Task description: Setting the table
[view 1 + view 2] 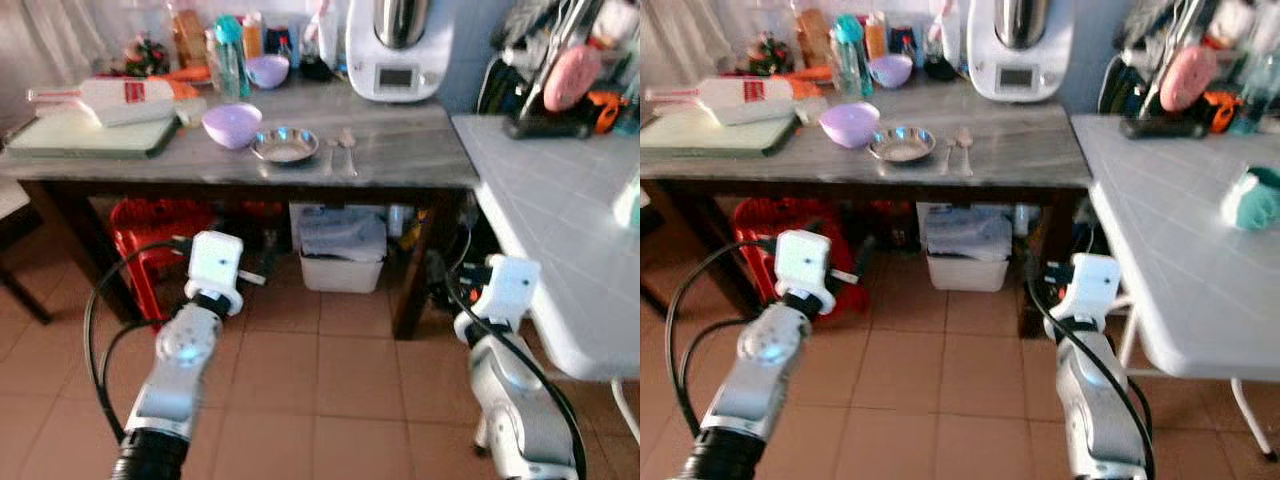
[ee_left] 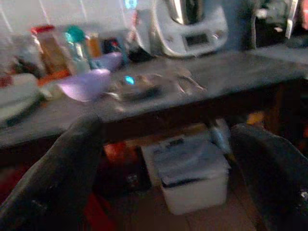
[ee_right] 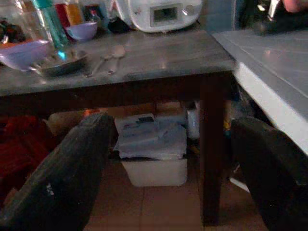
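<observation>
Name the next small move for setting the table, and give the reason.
Probably step closer to the grey table. Both the left gripper and the right gripper are held open and empty in front of its edge, while the steel plate, purple bowl and spoons lie farther back on top.

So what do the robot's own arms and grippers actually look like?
Both arms are silver metal with white boxy wrist blocks; the left arm has a glowing blue spot and a looping black cable, as does the right arm. Each gripper has two thick, rounded black fingers.
</observation>
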`<state>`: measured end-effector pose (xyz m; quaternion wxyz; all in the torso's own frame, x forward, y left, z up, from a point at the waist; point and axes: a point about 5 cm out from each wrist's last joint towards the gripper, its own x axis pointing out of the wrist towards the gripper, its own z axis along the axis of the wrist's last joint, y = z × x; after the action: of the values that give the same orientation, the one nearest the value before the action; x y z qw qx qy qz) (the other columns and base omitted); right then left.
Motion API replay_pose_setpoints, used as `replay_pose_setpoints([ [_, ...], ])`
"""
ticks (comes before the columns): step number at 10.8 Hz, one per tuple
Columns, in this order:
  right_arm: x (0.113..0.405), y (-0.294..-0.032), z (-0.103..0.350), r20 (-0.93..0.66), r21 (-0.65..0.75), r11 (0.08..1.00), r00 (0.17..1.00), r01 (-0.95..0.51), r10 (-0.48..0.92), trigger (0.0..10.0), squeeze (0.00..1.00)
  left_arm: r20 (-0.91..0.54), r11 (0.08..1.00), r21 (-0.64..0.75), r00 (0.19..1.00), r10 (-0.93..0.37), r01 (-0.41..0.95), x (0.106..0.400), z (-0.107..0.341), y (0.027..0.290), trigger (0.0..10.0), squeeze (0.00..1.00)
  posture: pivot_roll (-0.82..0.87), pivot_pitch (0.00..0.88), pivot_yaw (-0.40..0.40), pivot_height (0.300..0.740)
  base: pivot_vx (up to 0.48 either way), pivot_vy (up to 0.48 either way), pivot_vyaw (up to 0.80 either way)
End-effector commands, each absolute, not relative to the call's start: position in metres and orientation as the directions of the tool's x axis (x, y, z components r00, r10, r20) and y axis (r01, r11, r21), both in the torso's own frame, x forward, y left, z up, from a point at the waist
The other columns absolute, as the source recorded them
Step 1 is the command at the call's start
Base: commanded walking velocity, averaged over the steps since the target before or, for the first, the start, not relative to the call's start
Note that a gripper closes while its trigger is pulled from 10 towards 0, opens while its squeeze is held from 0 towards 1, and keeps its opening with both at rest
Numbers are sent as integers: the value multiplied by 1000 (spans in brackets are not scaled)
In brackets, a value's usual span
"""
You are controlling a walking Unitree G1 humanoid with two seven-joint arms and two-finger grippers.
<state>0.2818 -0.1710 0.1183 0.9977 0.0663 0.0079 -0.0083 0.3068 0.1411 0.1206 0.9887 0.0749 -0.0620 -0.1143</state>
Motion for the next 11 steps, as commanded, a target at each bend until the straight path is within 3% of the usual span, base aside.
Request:
replay_pose_setpoints([
  [1, 280, -178, 122, -6, 128, 991, 999, 47, -47, 10000, 0, 115, 956, 161, 957, -265, 246, 308, 124, 132, 10000, 0, -8, 0, 20, 740, 0, -394, 0],
  [11, 279, -179, 120, -15, 129, 989, 997, 74, -72, 10000, 0, 109, 950, 145, 950, -293, 276, 308, 126, 128, 10000, 0, -9, 0, 25, 740, 0, -412, 0],
])
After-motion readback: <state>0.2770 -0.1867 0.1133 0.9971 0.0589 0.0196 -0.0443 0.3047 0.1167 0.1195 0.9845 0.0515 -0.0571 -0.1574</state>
